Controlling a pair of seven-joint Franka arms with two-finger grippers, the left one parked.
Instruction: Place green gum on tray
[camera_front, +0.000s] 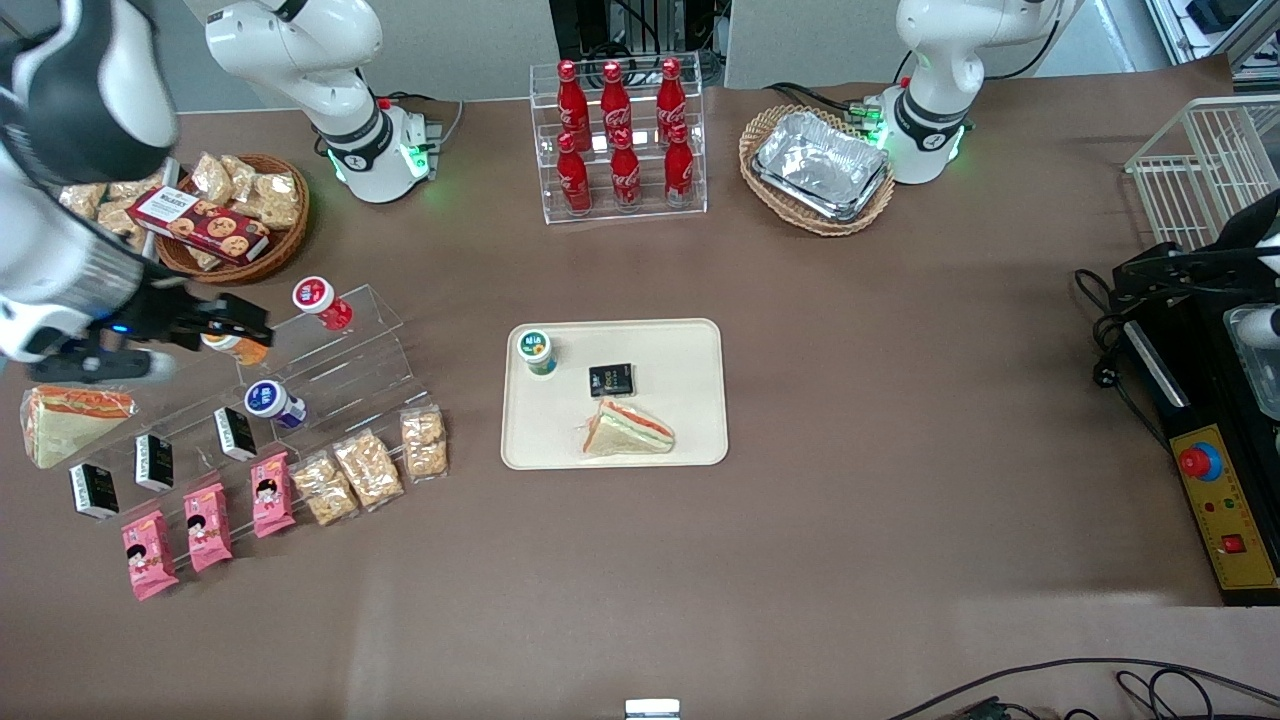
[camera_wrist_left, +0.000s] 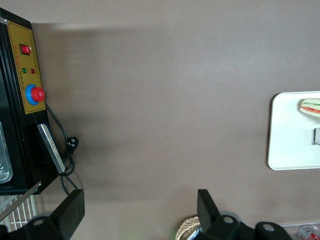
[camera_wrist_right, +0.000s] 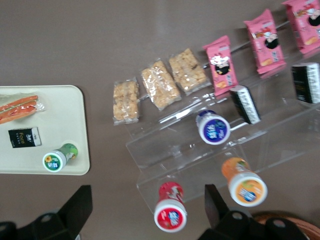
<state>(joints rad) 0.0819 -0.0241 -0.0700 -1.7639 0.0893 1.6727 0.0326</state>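
On the tray (camera_front: 690, 350), in the corner nearest the acrylic display stand (camera_front: 330, 370), the green gum (camera_front: 537, 352) stands upright beside a black packet (camera_front: 611, 380) and a sandwich (camera_front: 628, 430). Placement looks done; what remains is likely withdrawal. Above the stand, the end effector (camera_front: 235, 328) hangs open and empty. Its fingertips are visible in the wrist view.

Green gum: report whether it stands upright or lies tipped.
Upright: the green gum stands on the tray, white lid facing up. The open gripper is over the acrylic stand.
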